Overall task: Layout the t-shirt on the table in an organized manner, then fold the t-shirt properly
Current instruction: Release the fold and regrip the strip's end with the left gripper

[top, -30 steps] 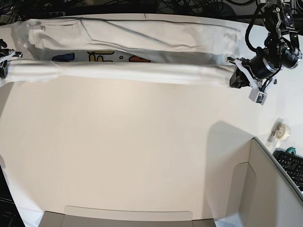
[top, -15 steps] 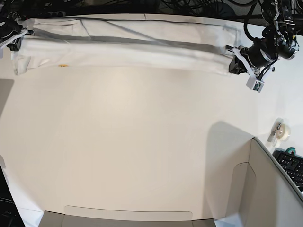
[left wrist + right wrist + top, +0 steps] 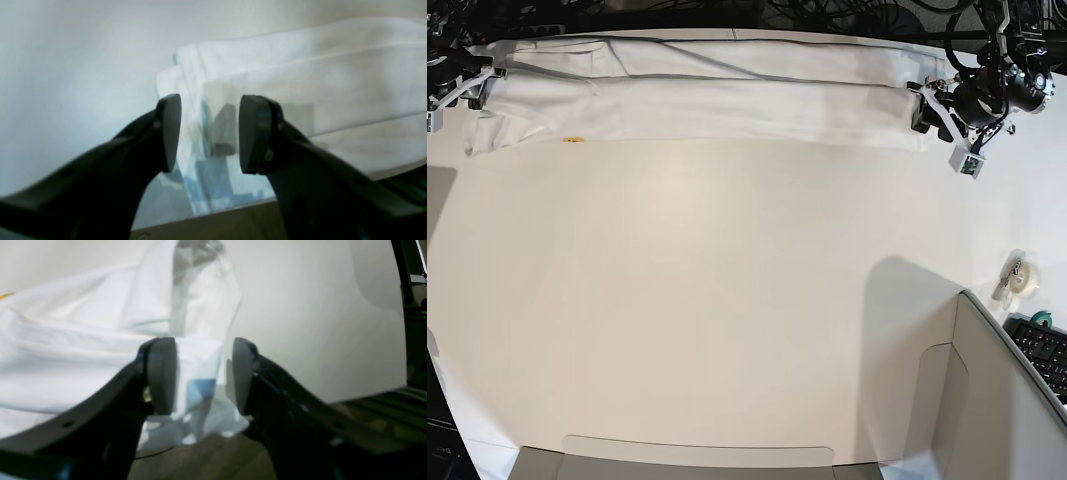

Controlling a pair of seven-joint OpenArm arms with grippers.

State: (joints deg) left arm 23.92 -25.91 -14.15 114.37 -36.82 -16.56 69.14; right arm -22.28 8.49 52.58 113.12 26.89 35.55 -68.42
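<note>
the table (image 3: pixel 727 300) spreads wide and white. along its far edge the t-shirt (image 3: pixel 707 100) lies folded into a long band. the left gripper (image 3: pixel 206 133) stands released, jaws apart around the shirt's end; the right gripper (image 3: pixel 200 373) likewise gapes over the other end.

soft cloth t-shirt (image 3: pixel 707 95) (creased), smooth matt table (image 3: pixel 727 300)
</note>
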